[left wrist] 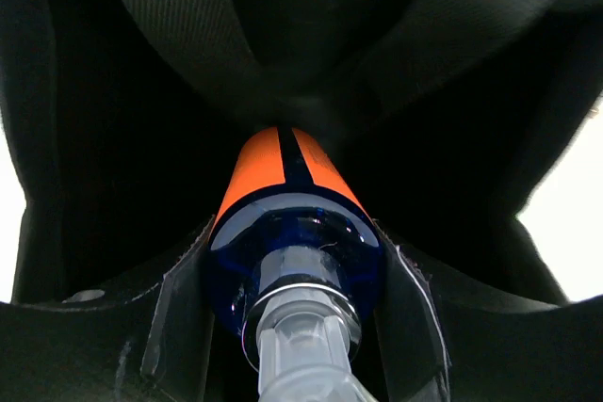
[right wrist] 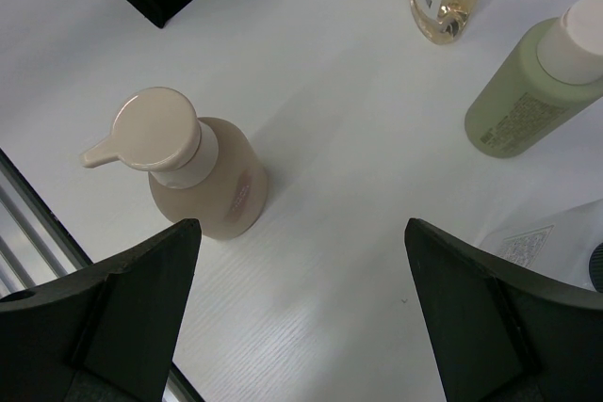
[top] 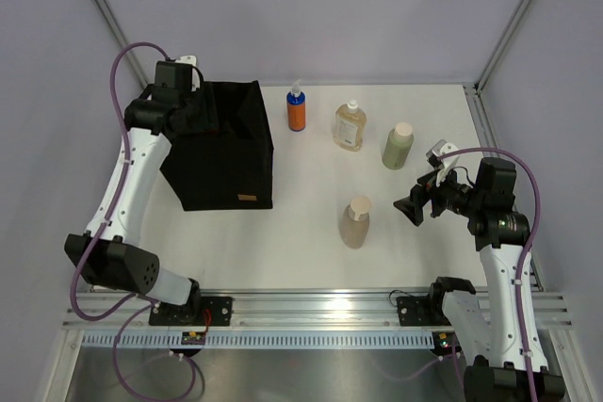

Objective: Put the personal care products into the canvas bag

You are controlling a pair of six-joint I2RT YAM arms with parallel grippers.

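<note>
Canvas bag: the canvas bag stands upright at the upper left of the top view with its mouth open. A small tan label sits low on its near wall.
Held item: the clear-topped orange bottle fills the centre of the left wrist view. Its cap faces the camera and its body points into the bag's dark interior.
Left jaws: closed on the clear-topped orange bottle, one finger on each side just below the cap. The bottle is not yet released.
Right jaws: spread wide and holding nothing. They hover above the worktop at the right of the top view.
Items outside the bag: the spray-top orange bottle, amber bottle and pale green bottle stand in a row across the upper centre. The beige bottle stands alone, lower centre. A white bottle is near the right jaws.
Right wrist view: the beige bottle is at the left, near the left finger but apart from it.
Progress: judged early. One of the six bottles is inside the bag's mouth and still gripped.
Left to do: release the held bottle, then move the five remaining bottles into the bag.
Likely next item: the beige bottle, because it is nearest the open right jaws.
</note>
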